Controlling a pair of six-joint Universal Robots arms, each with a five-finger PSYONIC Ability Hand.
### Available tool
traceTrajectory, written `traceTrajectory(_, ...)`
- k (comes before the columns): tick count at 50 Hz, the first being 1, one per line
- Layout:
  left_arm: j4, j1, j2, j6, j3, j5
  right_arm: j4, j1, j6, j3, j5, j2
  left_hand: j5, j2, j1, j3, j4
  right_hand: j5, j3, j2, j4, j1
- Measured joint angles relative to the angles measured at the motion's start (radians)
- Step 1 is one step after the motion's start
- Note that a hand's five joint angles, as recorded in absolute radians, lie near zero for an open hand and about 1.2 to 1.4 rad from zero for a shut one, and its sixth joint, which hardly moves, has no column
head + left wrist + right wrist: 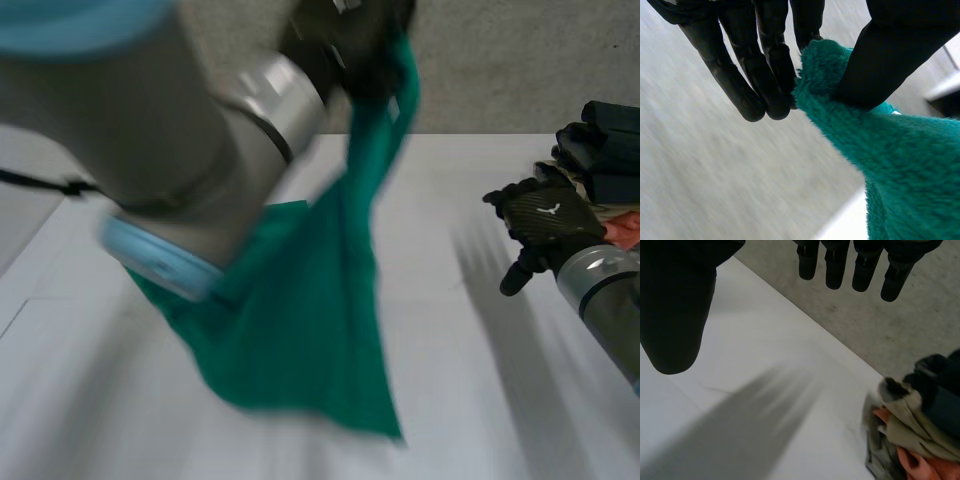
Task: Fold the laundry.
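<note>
1. The left robot hand (pixel 350 50) is raised above the far side of the worktop (pixel 450 380). It grasps a green cloth (pixel 310 320) at one bunched end.
2. In the left wrist view, the thumb presses the fleecy green cloth (pixel 900 160) against the fingers of the left robot hand (pixel 760 60). The pinch sits right at the cloth's top.
3. From that grip the cloth hangs down and widens, covering the left and middle of the worktop in the head view. Whether its lower edge touches the surface cannot be told.
4. The left arm (pixel 130 110) crosses in front of the cloth's near left part.
5. The right robot hand (pixel 545 225) hovers released over the right side of the worktop. Its fingers are straight and hold nothing, well apart from the cloth.
6. A small white mark (pixel 548 210) sits on the back of that hand, too small to read.
7. In the right wrist view, the right robot hand (pixel 835 265) spreads above the bare worktop (pixel 755 365).
8. A pile of laundry (pixel 605 160) lies at the right edge of the worktop, just beside the right robot hand. The pile of laundry (pixel 920 430) shows dark, beige and orange pieces.
</note>
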Motion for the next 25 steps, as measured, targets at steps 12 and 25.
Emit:
traceTrajectory(12,-0.206,0.028,-0.099,-0.026,-0.035,-0.06,0.048,-0.025,-0.001,-0.031,0.032,0.009,-0.915,-0.948,-0.952,-0.944,-0.96,0.0,0.0,0.0,0.0,0.0)
traceTrajectory(25,-0.217,0.373,0.008,0.207,-0.151,-0.026,0.256,0.171,-0.037,0.01,0.034,-0.029,-0.915,-0.951,-0.952,-0.944,-0.96,0.0,0.0,0.0,0.0,0.0)
